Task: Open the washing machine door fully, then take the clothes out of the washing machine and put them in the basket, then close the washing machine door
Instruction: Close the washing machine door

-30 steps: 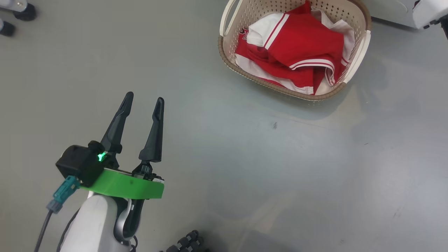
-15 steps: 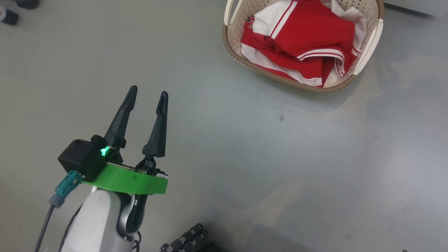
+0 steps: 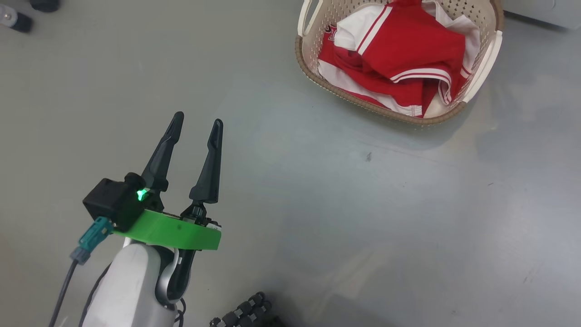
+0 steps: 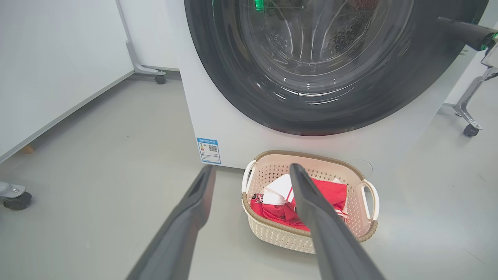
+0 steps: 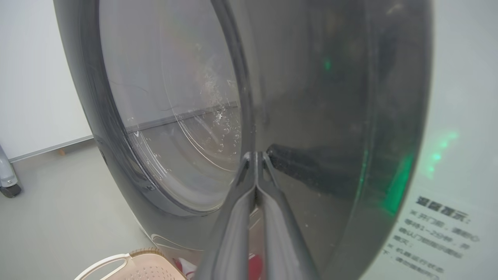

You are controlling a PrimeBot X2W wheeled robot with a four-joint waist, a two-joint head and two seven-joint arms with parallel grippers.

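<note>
The closing of the washing machine door [image 4: 233, 77] is judged to be the step in hand. The clothes [image 3: 408, 50] are already heaped in the basket [image 4: 272, 233], which is set on the floor [image 3: 317, 204] just in front of the washing machine [image 4: 210, 116].

The right gripper [image 5: 255, 155] is seen with its fingers pressed together and nothing between them, and its tips are laid against the door's glossy black rim. The door is seen flat, or very nearly flat, to the white front; whether the catch is engaged cannot be told.

The push is best kept square to the rim and carried through steadily until the rim is seated all round. A slip of the closed tips across the slick surface toward the glass bowl is to be guarded against. The left gripper [image 3: 198, 119] is held wide apart and empty over bare floor, well apart from the basket, and is probably not needed.

A blue sticker [image 4: 209, 149] is found at the machine's lower corner, and a printed label [image 5: 432, 229] beside the door. A wheeled frame foot [image 4: 469, 128] is stood to one side of the machine and a castor [image 4: 15, 200] is seen farther off on the other side, both clear of the door. The basket is placed below the door's lower edge, so the closing is not thought to be hindered by it
</note>
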